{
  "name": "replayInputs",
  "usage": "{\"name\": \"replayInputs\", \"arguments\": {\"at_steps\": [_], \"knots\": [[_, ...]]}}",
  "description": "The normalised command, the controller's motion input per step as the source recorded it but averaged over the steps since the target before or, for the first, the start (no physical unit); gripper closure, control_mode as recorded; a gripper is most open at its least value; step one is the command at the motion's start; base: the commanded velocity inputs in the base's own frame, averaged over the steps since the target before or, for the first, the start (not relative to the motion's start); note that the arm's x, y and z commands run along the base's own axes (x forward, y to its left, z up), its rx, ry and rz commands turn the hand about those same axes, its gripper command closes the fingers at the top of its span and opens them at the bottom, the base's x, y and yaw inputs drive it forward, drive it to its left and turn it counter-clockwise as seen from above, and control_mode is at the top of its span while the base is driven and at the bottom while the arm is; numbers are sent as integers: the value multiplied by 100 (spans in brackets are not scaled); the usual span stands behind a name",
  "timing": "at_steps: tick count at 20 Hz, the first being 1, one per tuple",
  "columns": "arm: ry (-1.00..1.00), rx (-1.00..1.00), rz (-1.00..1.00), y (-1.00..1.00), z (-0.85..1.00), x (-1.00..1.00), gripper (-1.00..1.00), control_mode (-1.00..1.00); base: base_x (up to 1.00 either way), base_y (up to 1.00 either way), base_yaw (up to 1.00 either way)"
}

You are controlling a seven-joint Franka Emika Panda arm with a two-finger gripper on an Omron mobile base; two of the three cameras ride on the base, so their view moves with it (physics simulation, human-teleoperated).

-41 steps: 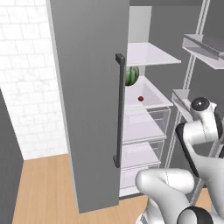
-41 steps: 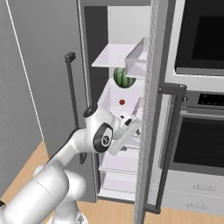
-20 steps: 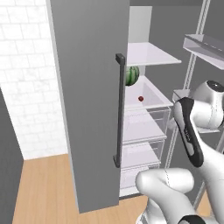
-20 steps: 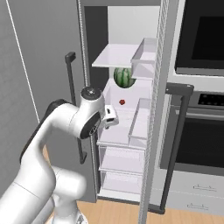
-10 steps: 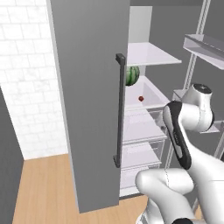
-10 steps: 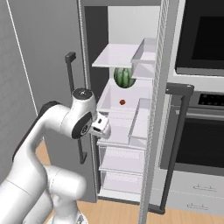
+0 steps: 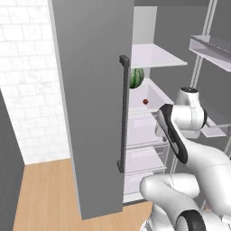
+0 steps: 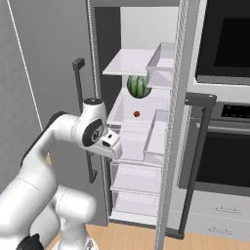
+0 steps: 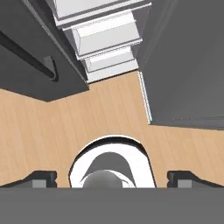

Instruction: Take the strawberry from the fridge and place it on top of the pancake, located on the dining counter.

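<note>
The strawberry (image 8: 136, 114) lies on a white middle shelf of the open fridge (image 7: 94, 90), just below and right of the watermelon (image 8: 138, 86). The gripper (image 9: 112, 178) hangs in front of the shelves, fingers spread wide and empty, pointing down at the wood floor (image 9: 109, 113). The berry sits well apart, higher and farther in; being roundish, it shows no long axis.

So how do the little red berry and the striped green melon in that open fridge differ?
The strawberry is tiny and dark red; the watermelon is far bigger, green with darker stripes. The strawberry lies nearer the front of the shelf, the watermelon further back. Both are roundish and sit on the same white shelf.
</note>
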Motion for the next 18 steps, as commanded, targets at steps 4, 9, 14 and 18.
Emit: {"name": "replayInputs", "arguments": {"at_steps": [4, 9, 14, 18], "knots": [[-2, -15, 4, 0, -61, -3, -100, -100, 0, 0, 0], [-24, -14, 7, 4, -39, -15, -100, -100, 0, 0, 0], [-13, 1, 1, 0, -9, -6, -100, -100, 0, 0, 0], [0, 0, 0, 0, 0, 0, -100, -100, 0, 0, 0]]}}
